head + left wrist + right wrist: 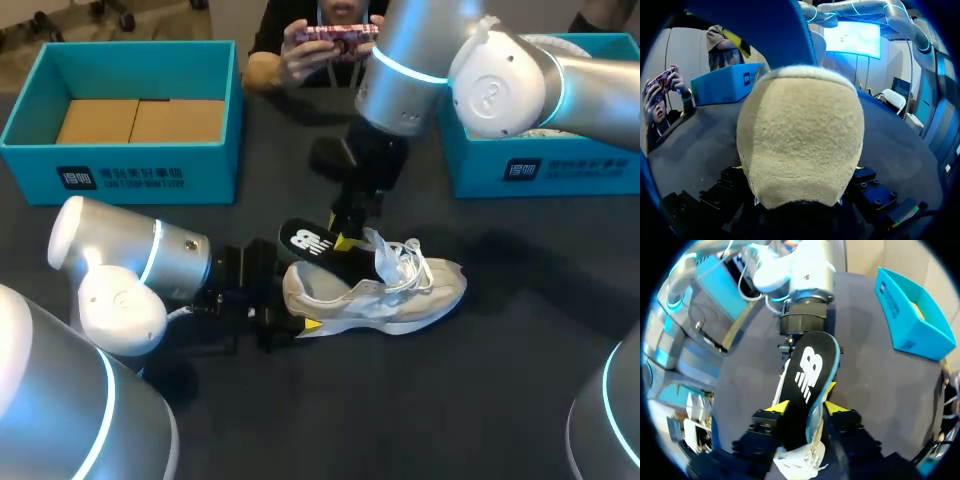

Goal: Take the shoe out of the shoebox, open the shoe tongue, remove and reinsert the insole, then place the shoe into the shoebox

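Note:
The white and beige shoe stands on its sole mid-table, toe to the right. Its black insole sticks up out of the heel opening. My left gripper is shut across the heel, which fills the left wrist view as a beige heel. My right gripper hangs over the shoe's opening. In the right wrist view the insole lies between the spread yellow fingertips of the open right gripper, and the laces show under it.
A teal shoebox with brown card inside stands at the back left, also seen as a teal box. A second teal box stands at the back right under my right arm. Dark tabletop lies in front.

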Action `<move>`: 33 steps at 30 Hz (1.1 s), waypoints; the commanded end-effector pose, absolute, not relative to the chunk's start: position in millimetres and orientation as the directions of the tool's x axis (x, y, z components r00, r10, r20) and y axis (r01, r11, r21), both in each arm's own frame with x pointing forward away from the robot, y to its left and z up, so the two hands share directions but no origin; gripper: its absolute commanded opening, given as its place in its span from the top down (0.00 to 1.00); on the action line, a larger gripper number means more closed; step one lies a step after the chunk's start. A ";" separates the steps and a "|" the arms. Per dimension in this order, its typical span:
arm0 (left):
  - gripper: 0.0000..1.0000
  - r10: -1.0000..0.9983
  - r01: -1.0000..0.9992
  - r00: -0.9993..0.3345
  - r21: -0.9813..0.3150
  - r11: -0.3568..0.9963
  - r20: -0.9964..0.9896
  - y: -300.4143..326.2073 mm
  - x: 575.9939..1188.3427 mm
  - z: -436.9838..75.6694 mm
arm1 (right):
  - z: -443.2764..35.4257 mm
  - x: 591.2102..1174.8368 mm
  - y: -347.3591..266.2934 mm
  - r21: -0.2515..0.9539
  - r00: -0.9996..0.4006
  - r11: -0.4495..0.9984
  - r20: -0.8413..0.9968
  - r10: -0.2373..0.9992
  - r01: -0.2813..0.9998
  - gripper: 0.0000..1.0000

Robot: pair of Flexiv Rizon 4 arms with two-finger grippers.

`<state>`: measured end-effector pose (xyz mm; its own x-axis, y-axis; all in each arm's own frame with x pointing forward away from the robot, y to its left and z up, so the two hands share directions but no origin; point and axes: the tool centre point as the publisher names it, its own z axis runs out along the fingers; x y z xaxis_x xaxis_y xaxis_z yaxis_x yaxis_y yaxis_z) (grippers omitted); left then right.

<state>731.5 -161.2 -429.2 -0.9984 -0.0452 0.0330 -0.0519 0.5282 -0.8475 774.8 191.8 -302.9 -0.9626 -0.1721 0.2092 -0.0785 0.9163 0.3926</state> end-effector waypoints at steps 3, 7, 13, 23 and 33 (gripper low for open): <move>1.00 -0.046 -0.052 -0.998 -0.846 0.531 0.033 -159.8 733.2 -440.5 | -305.6 775.7 184.2 0.398 -0.965 0.916 0.219 -0.142 -0.045 0.00; 1.00 -0.046 -0.052 -0.998 -0.846 0.531 0.033 -159.8 733.2 -440.5 | -305.6 775.7 184.2 0.398 -0.965 0.916 0.219 -0.142 -0.045 0.00; 1.00 -0.046 -0.052 -0.998 -0.846 0.531 0.033 -159.8 733.2 -440.5 | -303.1 775.6 186.4 0.401 -0.960 0.916 0.259 -0.111 0.002 0.00; 1.00 -0.046 -0.052 -0.998 -0.846 0.531 0.033 -159.8 733.2 -440.5 | -299.0 768.5 196.4 0.451 -0.894 0.855 0.446 0.032 0.256 0.00; 1.00 -0.046 -0.052 -0.998 -0.846 0.531 0.033 -159.8 733.2 -440.5 | -305.4 754.7 198.3 0.431 -0.841 0.850 0.541 0.024 0.302 0.00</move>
